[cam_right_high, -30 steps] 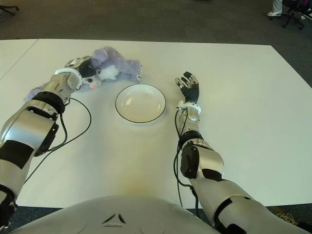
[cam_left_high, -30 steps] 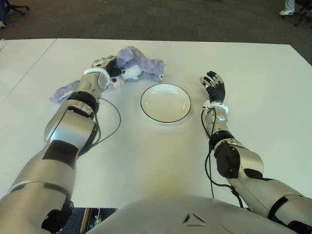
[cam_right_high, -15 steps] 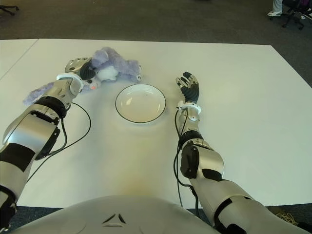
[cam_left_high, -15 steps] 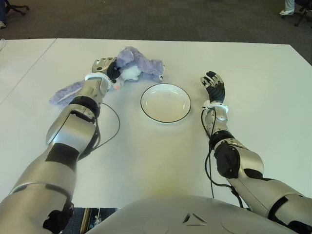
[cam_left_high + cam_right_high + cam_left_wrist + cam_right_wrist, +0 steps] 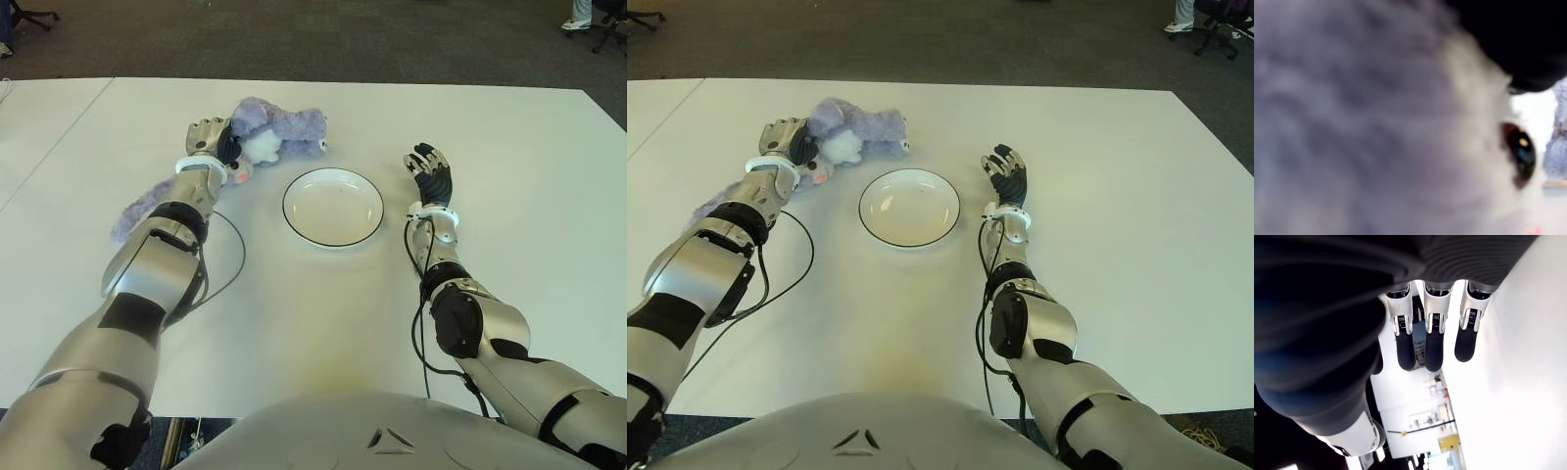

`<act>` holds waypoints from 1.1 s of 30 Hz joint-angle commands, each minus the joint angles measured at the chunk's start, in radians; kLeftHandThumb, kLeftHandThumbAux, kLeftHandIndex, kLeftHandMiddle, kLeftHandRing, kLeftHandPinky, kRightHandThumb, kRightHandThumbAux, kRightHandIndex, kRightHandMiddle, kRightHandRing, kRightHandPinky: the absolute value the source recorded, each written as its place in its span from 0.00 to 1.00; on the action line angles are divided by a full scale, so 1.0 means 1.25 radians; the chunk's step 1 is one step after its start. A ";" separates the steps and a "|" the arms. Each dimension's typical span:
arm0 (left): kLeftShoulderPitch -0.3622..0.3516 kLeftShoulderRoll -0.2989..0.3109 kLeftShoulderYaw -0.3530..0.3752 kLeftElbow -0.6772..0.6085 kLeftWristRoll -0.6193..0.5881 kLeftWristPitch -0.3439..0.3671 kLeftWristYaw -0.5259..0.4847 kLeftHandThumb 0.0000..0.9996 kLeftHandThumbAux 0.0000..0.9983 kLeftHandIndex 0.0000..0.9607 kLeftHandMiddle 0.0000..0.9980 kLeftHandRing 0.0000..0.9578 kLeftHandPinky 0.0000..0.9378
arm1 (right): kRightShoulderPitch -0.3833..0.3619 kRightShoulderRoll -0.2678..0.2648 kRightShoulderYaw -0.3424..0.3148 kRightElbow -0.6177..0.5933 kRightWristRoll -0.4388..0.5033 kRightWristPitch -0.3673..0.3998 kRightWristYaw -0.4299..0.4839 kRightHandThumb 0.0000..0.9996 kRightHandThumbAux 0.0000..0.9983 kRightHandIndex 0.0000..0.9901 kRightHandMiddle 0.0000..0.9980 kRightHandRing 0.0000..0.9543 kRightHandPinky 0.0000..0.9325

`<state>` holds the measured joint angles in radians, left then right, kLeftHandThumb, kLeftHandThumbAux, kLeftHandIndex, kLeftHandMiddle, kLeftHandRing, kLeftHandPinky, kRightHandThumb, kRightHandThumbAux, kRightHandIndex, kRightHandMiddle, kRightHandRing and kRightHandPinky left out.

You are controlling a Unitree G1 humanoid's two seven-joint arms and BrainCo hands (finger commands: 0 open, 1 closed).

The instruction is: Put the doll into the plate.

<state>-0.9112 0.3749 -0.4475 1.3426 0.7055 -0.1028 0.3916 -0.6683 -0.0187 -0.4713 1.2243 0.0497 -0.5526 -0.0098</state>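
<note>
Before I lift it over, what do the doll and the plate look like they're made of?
Doll: soft plush, purple and white, fuzzy pile showing close up in the left wrist view. The left hand is closed on its head. Plate: looks like glazed ceramic, glossy white with a thin dark rim, though melamine can't be ruled out.

Silver-shelled arms with black joint panels and looping black cables end in a metallic left hand [image 5: 208, 135] and black-fingered right hand [image 5: 429, 174], white wrist rings.
</note>
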 commanded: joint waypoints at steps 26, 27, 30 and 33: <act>0.120 -0.033 0.057 0.035 -0.058 -0.010 -0.021 0.75 0.70 0.46 0.83 0.85 0.86 | 0.186 0.050 -0.024 0.109 0.028 0.103 -0.015 0.42 0.87 0.27 0.24 0.23 0.24; 0.118 -0.034 0.057 0.032 -0.057 -0.014 -0.016 0.75 0.70 0.46 0.83 0.86 0.86 | 0.186 0.050 -0.024 0.109 0.028 0.102 -0.016 0.42 0.87 0.27 0.24 0.23 0.24; 0.118 -0.032 0.058 0.028 -0.057 -0.021 -0.007 0.75 0.70 0.46 0.83 0.86 0.86 | 0.186 0.050 -0.024 0.109 0.028 0.102 -0.016 0.42 0.87 0.27 0.23 0.23 0.24; 0.128 -0.012 0.062 0.019 -0.063 -0.048 0.006 0.75 0.70 0.46 0.83 0.86 0.86 | 0.186 0.051 -0.027 0.109 0.031 0.101 -0.011 0.42 0.87 0.27 0.23 0.23 0.24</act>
<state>-0.8777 0.3781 -0.3670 1.3331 0.6368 -0.1388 0.4255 -0.6686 -0.0175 -0.4790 1.2242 0.0559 -0.5526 -0.0090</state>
